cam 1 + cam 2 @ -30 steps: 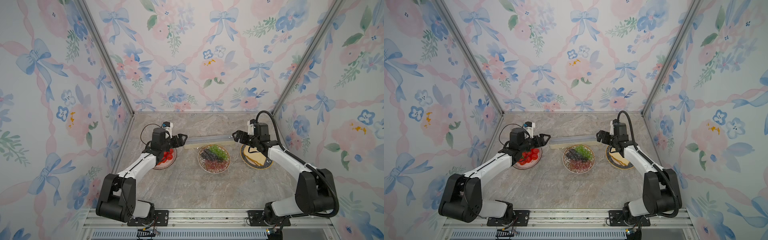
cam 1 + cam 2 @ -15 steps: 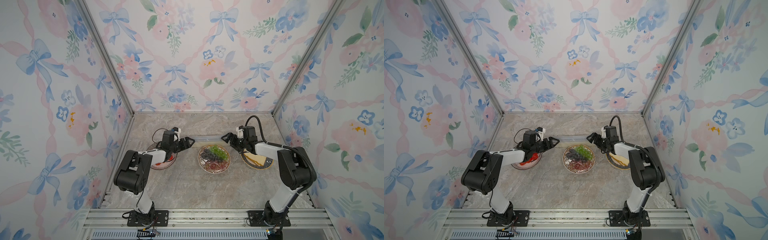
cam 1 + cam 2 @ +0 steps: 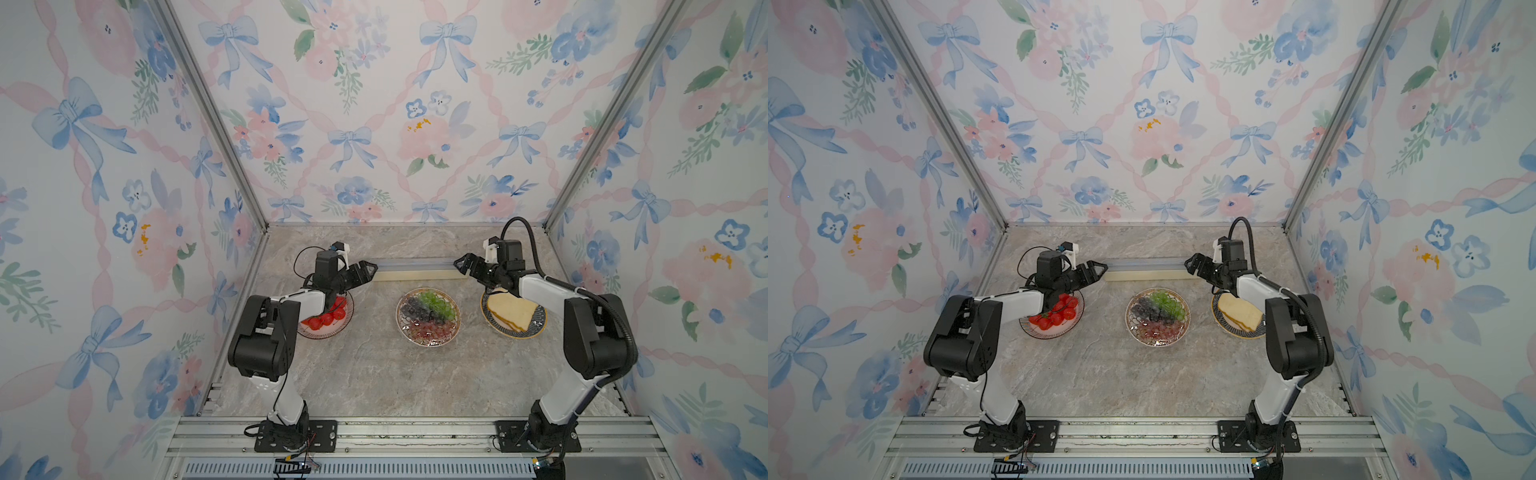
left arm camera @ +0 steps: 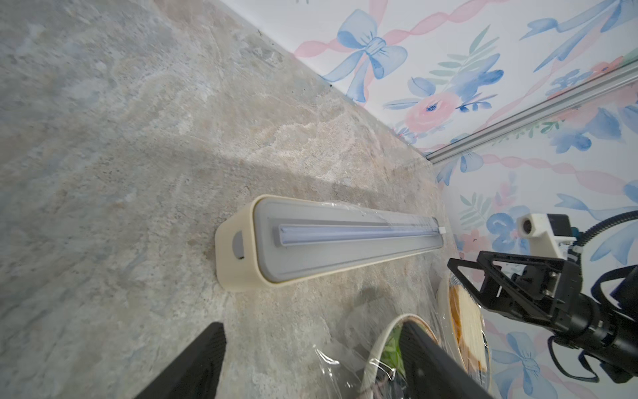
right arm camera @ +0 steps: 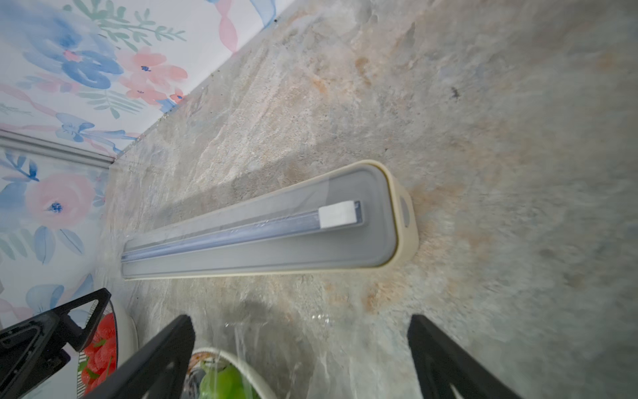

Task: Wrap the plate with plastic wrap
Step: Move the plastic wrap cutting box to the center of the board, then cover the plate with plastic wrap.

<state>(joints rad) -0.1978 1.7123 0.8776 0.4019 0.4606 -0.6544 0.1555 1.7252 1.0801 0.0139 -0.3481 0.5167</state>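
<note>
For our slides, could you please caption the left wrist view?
Open left gripper faces the long narrow cream box with grey translucent lid on the marbled table.

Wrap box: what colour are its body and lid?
Box cream, lid grey translucent; best in the left wrist view.

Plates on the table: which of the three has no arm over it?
The middle plate, holding green, dark and red grapes. The left arm crosses the tomato plate; the right arm crosses the bread plate.
</note>
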